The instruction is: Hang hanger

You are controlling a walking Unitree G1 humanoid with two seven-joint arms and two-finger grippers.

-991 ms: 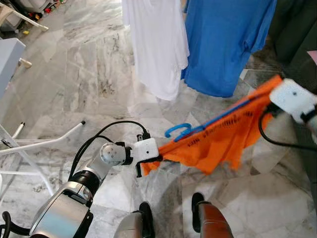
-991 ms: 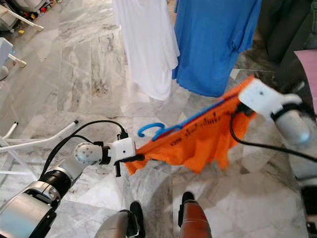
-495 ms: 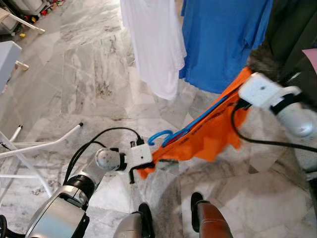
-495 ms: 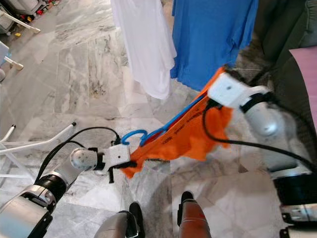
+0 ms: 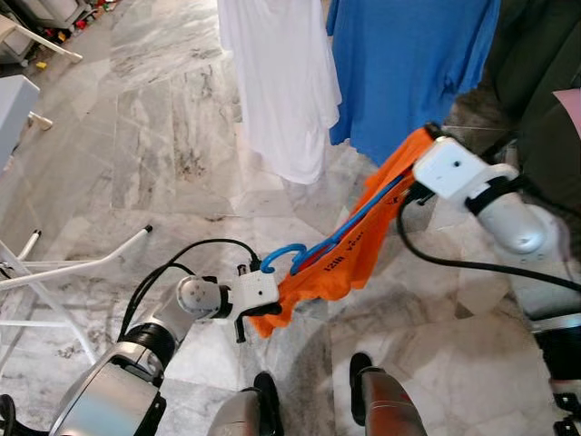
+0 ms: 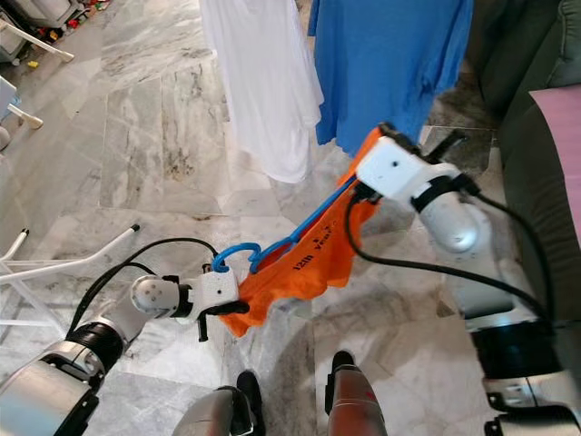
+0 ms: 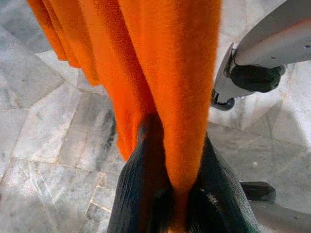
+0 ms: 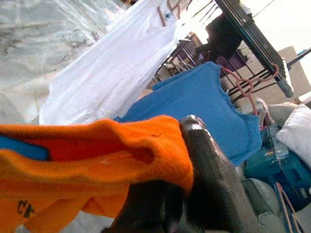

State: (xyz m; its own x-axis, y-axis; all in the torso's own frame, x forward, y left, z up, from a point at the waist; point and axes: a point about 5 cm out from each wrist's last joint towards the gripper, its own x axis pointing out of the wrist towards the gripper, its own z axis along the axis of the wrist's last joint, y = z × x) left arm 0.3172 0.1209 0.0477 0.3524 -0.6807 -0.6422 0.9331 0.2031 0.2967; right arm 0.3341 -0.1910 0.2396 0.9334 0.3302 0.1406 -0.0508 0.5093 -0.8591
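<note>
An orange shirt [image 5: 349,254] hangs on a blue hanger [image 5: 304,257] and is stretched between my two arms above the marble floor. My left gripper [image 5: 263,313] is shut on the shirt's lower end; its black fingers [image 7: 146,194] pinch the orange cloth [image 7: 170,73]. My right gripper [image 5: 419,145] is shut on the shirt's upper end, with the cloth [image 8: 121,141] folded over a black finger [image 8: 209,165]. The hanger's blue hook [image 6: 234,254] pokes out near the left gripper.
A white shirt [image 5: 286,82] and a blue shirt [image 5: 408,73] hang on a rack just ahead. A white drying-rack leg [image 5: 82,263] lies on the floor at the left. A dark sofa [image 6: 536,54] is at the right. My feet [image 5: 313,400] stand below.
My right gripper has swung left and forward, toward the blue shirt, bunching the orange shirt shorter. The left gripper has drifted slightly left and down, still holding the cloth.
</note>
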